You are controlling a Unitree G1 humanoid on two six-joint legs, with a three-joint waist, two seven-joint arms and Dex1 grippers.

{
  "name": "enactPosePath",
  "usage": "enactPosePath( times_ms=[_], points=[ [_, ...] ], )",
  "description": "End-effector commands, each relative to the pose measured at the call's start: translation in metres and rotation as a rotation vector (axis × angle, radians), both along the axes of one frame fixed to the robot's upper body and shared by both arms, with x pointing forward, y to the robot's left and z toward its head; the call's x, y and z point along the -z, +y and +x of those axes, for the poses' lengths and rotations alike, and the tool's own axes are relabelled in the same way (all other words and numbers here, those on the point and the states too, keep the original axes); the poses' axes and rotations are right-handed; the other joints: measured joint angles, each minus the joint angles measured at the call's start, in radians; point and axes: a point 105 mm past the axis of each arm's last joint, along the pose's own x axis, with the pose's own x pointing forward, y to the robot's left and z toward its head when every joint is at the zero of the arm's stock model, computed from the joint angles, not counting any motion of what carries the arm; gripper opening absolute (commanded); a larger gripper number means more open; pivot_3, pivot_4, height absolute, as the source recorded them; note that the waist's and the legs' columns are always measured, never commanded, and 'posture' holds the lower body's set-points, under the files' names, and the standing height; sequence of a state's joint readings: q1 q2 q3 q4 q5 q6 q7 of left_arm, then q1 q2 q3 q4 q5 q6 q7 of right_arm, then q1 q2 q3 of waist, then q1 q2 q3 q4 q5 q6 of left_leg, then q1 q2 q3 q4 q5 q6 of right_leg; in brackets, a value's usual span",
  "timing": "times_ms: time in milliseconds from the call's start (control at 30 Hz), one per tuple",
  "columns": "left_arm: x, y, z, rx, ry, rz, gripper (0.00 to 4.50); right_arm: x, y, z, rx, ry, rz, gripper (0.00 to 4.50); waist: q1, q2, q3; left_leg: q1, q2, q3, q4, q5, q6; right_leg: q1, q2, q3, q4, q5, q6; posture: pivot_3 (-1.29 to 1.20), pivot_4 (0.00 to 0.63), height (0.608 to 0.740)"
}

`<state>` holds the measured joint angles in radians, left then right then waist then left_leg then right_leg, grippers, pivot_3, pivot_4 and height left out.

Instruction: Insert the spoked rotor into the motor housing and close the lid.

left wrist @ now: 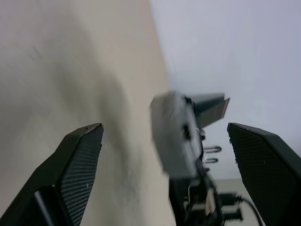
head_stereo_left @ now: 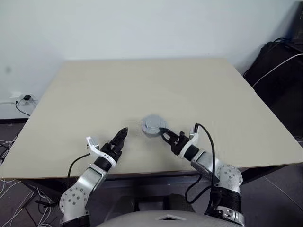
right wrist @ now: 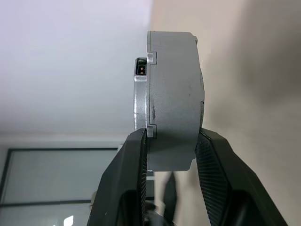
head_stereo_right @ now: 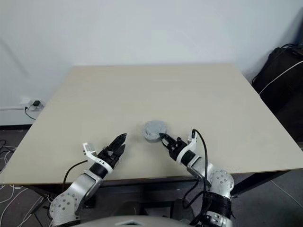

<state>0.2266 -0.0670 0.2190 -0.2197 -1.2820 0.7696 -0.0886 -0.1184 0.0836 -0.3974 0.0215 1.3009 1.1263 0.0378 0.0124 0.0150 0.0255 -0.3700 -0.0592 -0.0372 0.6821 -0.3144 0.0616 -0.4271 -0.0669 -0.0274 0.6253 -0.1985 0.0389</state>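
Grey round metal motor housing [right wrist: 171, 103] w/ lid on, pinched edgewise by right gripper [head_stereo_left: 164, 134] just above the beige wooden table [head_stereo_left: 189, 90], prob. to steady the closed assy, while left gripper [head_stereo_left: 121, 136] sits spread wide nearby, empty.

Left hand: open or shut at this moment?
Open. In the left wrist view the left hand's two black fingers stand wide apart with nothing between them, short of the grey motor assembly held by the right hand.
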Motion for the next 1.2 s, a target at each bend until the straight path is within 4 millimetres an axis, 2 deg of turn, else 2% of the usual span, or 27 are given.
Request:
enactPosePath(
  times_ms=[33, 300, 800, 900, 1067, 1200],
  points=[
    [-0.013, -0.035, -0.001, 0.002, -0.029, -0.215, 4.5, -0.041, 0.024, 0.001, -0.081, -0.139, 0.095, 1.19, 0.0, 0.0, 0.0, 0.0, 0.0, 0.0, 0.0, 0.001, -0.001, 0.0, 0.0, 0.0, 0.0, 0.0, 0.0, 0.0, 0.0, 0.74],
    [-0.022, -0.043, -0.001, 0.036, -0.078, -0.281, 4.5, -0.044, 0.035, -0.01, -0.179, -0.138, 0.068, 1.19, 0.0, 0.0, 0.0, 0.0, 0.0, 0.002, 0.0, 0.0, 0.001, 0.0, 0.0, 0.002, 0.0, -0.001, -0.001, 0.0, 0.0, 0.74],
    [-0.024, -0.046, 0.001, 0.03, -0.103, -0.312, 4.5, -0.038, 0.038, -0.028, -0.255, -0.09, 0.05, 1.19, 0.0, 0.0, 0.0, 0.002, 0.001, 0.003, 0.001, -0.001, 0.004, 0.002, 0.001, 0.003, 0.001, 0.0, -0.001, 0.0, 0.0, 0.74],
    [-0.024, -0.046, 0.001, 0.028, -0.103, -0.315, 3.92, -0.039, 0.038, -0.028, -0.253, -0.089, 0.047, 1.19, 0.0, 0.0, 0.0, 0.003, 0.001, 0.004, 0.001, -0.001, 0.004, 0.002, 0.002, 0.003, 0.001, 0.0, -0.001, 0.0, 0.0, 0.74],
    [-0.025, -0.046, 0.002, 0.023, -0.106, -0.323, 2.27, -0.039, 0.037, -0.028, -0.248, -0.096, 0.014, 1.19, 0.0, 0.0, 0.0, 0.004, 0.001, 0.005, 0.002, -0.002, 0.005, 0.004, 0.002, 0.004, 0.0, 0.0, 0.0, 0.0, 0.0, 0.74],
    [-0.026, -0.045, 0.003, 0.017, -0.109, -0.325, 2.16, -0.035, 0.031, -0.024, -0.213, -0.144, -0.123, 1.19, 0.0, 0.0, -0.001, 0.005, 0.001, 0.007, 0.002, -0.002, 0.006, 0.004, 0.002, 0.006, 0.0, 0.0, 0.0, 0.0, 0.0, 0.74]
  ],
)
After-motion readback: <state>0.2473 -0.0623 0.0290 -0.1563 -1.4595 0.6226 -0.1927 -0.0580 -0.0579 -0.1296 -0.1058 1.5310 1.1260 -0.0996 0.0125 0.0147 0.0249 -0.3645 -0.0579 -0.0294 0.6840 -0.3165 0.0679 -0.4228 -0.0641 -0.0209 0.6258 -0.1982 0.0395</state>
